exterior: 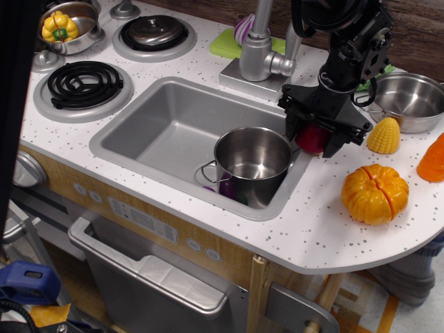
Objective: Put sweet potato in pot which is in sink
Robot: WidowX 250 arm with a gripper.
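The dark red sweet potato (313,137) sits between the black fingers of my gripper (312,141), which is shut on it just above the counter at the sink's right rim. The shiny steel pot (253,163) stands upright and empty in the right front corner of the grey sink (173,128), just left of and below the gripper. A small purple object (226,189) lies in the sink against the pot's base.
The silver faucet (260,48) rises behind the sink, close to the arm. An orange pumpkin (374,193), a yellow corn cob (383,135), a wide steel pan (413,100) and an orange item (433,158) are on the counter to the right. Burners (90,83) and a bowl with a yellow pepper (69,26) are on the left.
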